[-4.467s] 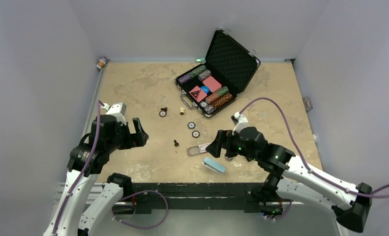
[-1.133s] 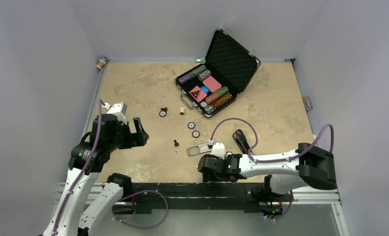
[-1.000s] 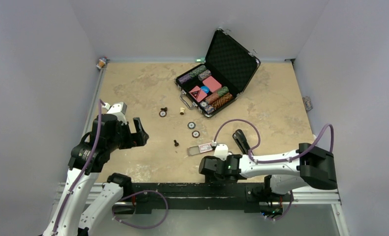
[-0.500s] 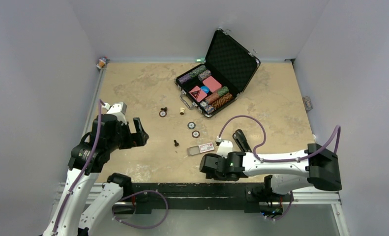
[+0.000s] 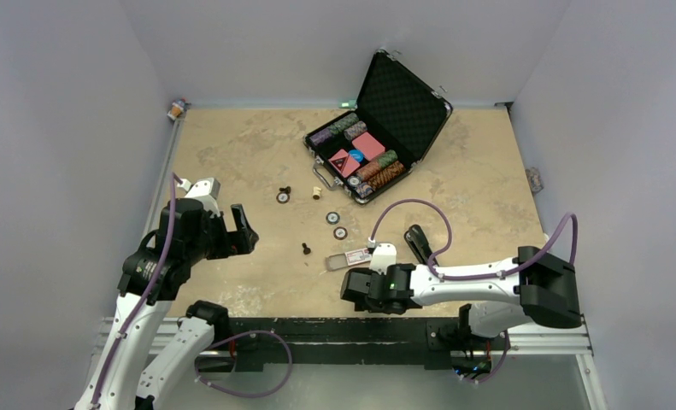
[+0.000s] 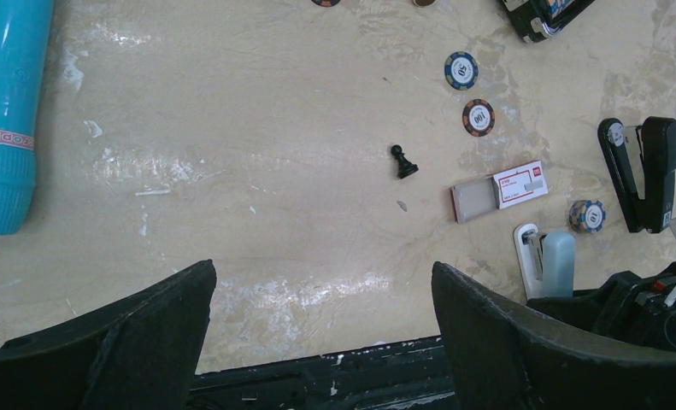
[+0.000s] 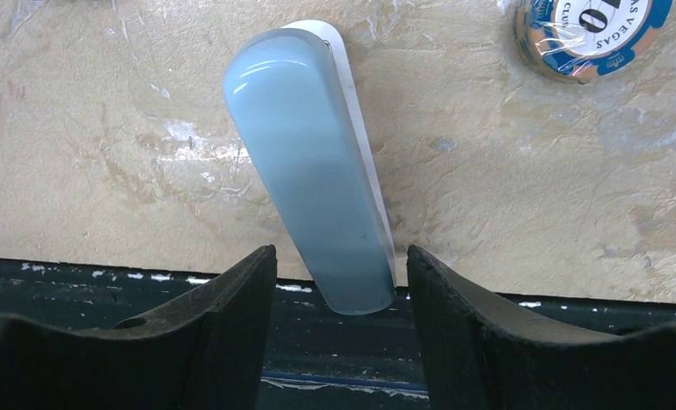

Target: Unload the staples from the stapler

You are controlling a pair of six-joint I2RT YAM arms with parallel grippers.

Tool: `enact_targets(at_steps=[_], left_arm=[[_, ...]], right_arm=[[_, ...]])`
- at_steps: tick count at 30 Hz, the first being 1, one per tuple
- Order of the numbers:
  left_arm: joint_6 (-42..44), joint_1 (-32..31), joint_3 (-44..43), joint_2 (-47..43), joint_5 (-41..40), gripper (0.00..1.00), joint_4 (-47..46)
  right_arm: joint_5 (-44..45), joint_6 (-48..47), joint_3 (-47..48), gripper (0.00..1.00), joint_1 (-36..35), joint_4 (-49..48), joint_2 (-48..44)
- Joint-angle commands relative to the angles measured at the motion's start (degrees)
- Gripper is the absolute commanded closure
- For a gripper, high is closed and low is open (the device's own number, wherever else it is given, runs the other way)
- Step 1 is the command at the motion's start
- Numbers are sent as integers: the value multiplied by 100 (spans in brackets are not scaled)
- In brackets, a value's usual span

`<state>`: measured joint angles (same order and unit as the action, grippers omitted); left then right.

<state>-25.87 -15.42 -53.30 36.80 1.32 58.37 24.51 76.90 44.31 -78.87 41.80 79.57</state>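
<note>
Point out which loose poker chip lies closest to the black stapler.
The plastic-wrapped blue-and-orange chip, lying right beside the stapler. The chip marked 50 and the chip marked 100 lie farther off.

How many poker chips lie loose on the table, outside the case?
4. One chip lies farthest left, two near the middle, one beside the stapler. Others may be hidden; those at the edge of the case are not counted.

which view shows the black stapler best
Left wrist: the stapler lies large and unobstructed near the right edge. Top external shows the stapler only as a small dark sliver. Right wrist does not show it.
</note>
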Motion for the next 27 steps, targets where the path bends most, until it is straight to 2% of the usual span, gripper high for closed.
enact_targets(at_steps=[1, 15, 22, 27], left_arm=[[126, 39, -172, -23, 87, 0, -115], [126, 39, -173, -28, 69, 0, -112], [124, 39, -173, -33, 66, 0, -110], [117, 39, -181, -42, 50, 0, -90]], right_arm=[[245, -21, -46, 41, -32, -98, 3], [51, -296, -17, 50, -25, -367, 471], [79, -246, -33, 73, -25, -242, 389], [149, -259, 82, 100, -30, -137, 346]])
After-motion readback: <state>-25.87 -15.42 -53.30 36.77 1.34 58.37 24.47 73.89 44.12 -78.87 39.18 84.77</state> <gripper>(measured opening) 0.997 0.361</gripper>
